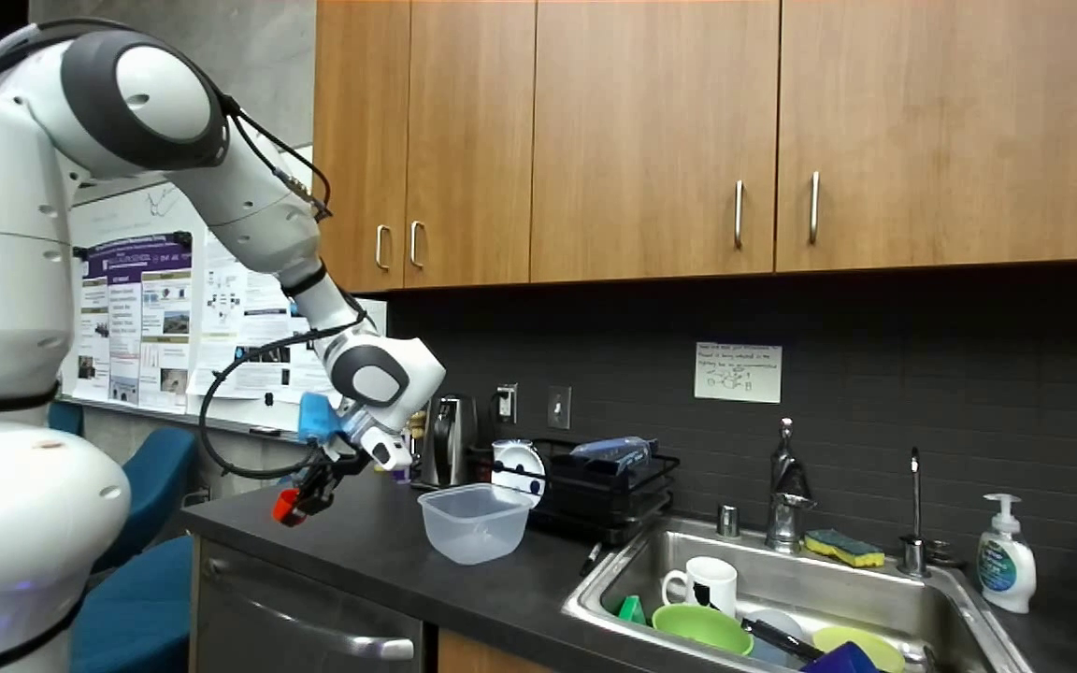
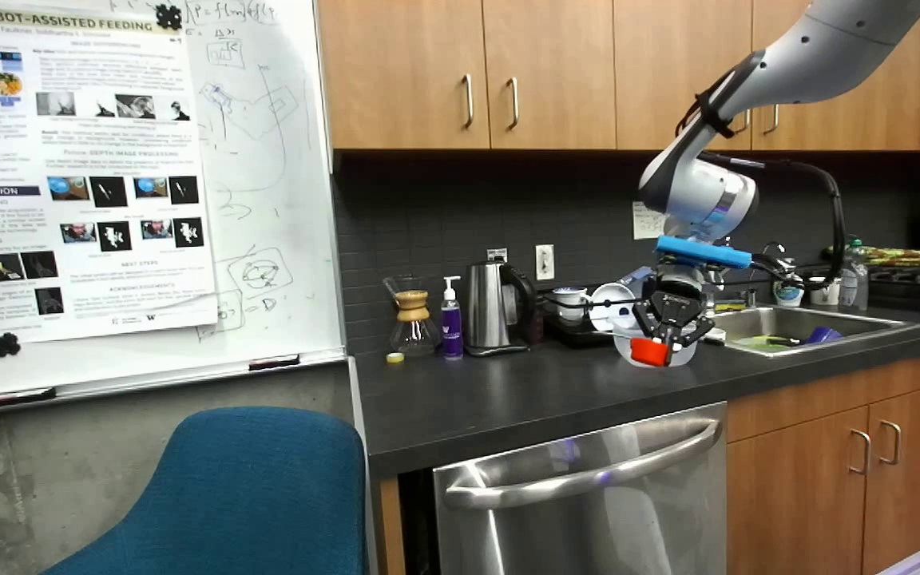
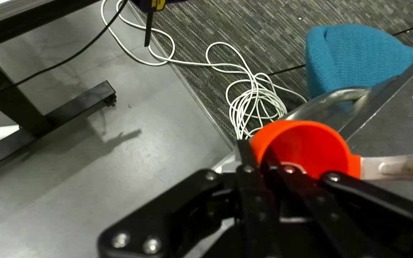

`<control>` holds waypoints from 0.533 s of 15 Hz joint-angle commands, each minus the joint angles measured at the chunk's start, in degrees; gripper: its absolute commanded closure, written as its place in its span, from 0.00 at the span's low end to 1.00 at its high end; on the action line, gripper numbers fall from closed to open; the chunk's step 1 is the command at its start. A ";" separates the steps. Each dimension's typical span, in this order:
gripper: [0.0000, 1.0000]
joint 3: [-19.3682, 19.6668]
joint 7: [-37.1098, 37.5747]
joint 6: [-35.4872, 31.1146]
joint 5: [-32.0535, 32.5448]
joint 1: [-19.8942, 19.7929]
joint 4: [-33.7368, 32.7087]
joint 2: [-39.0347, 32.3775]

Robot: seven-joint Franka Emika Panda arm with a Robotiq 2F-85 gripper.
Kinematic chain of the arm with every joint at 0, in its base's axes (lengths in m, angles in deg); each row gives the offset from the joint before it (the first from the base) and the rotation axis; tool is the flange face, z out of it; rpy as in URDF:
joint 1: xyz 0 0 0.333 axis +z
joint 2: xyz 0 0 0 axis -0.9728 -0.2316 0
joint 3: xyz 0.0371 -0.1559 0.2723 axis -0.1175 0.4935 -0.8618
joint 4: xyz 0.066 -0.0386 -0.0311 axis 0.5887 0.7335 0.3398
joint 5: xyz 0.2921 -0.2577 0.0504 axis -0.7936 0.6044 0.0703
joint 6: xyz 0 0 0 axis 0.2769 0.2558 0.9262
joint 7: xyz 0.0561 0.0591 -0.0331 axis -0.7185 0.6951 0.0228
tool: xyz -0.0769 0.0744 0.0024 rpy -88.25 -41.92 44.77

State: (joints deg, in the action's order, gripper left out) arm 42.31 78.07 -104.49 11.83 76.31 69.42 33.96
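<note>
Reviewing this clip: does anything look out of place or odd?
Two mild oddities in the wrist view: a white cable lies tangled on the carpet rather than coiled neatly, and the claw seems to grip the red measuring cup by its wall, leaving the handle sticking out free.

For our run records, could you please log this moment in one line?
tool: pinching red measuring cup by its wall | cup: held in air | clear plastic container: on countertop | white mug: in sink
</note>
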 commanded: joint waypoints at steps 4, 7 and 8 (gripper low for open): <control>0.98 -2.41 3.45 0.57 4.74 1.97 -7.60 -4.51; 0.98 -1.95 3.67 1.15 7.89 1.55 -11.06 -5.09; 0.98 -1.61 3.44 1.54 8.85 1.25 -12.43 -5.61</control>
State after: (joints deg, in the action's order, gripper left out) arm 39.99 80.71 -104.60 18.04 78.01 61.15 29.85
